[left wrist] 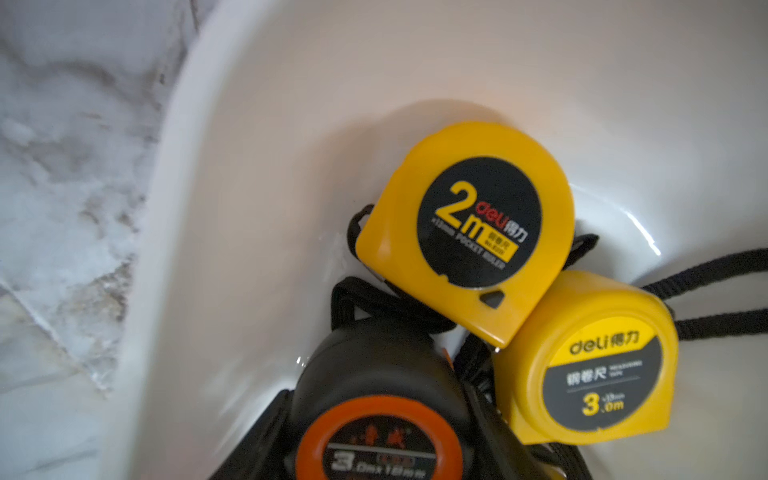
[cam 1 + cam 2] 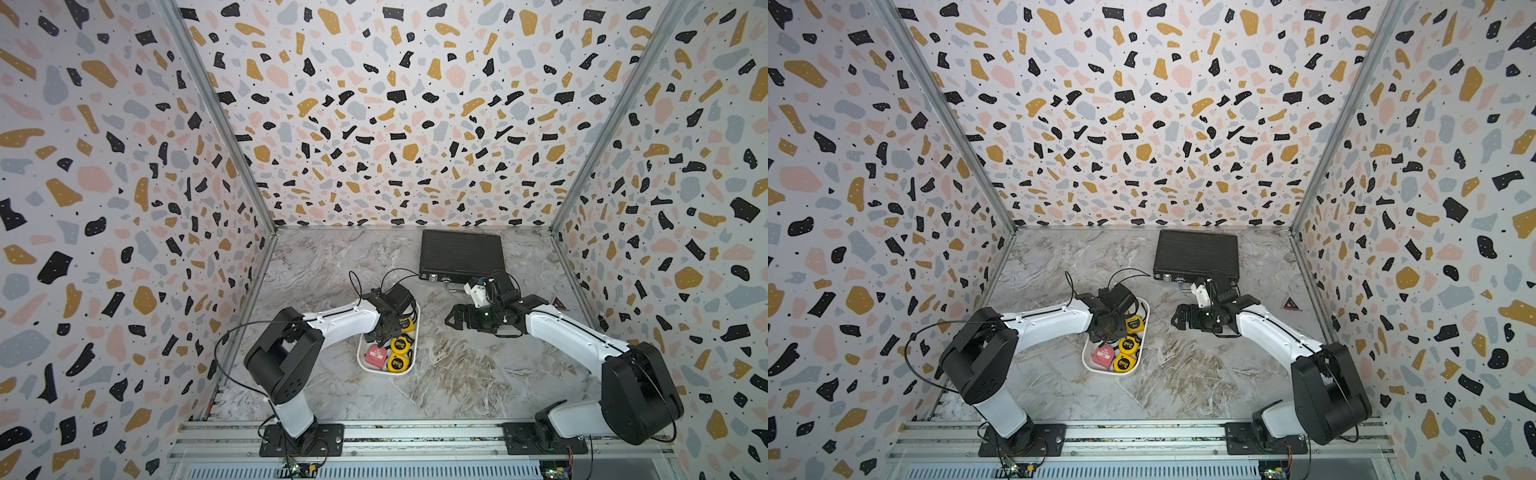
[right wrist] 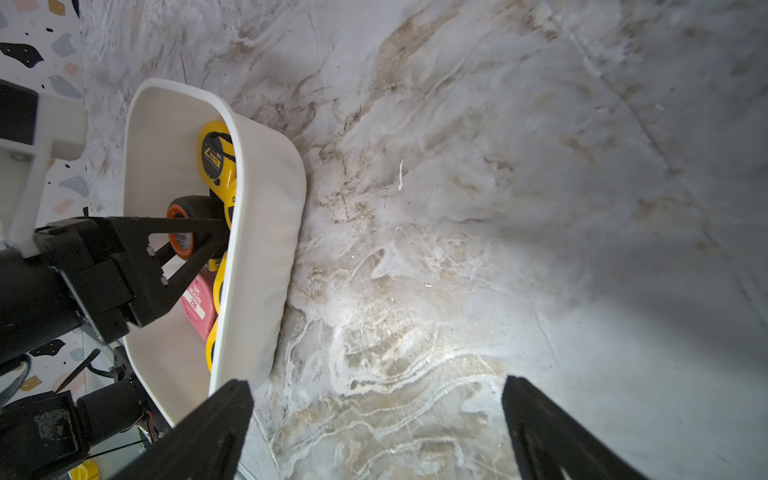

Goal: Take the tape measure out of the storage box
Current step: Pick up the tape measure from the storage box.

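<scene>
Black-and-orange tape measure point(image 3: 195, 208) sits in the storage box point(image 3: 266, 232), clamped by the left end effector point(image 3: 216, 237), so straight up should clear it; the right end effector point(image 3: 378, 395), open, hangs beside the box.

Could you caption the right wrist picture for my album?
Inside the white storage box, the left fingers clamp a black-and-orange tape measure.

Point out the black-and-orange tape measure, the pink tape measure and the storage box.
black-and-orange tape measure point(image 1: 374, 374): left wrist view, black casing.
pink tape measure point(image 2: 375, 354): a top view, label face.
storage box point(image 3: 266, 232): right wrist view, outer side wall.
</scene>
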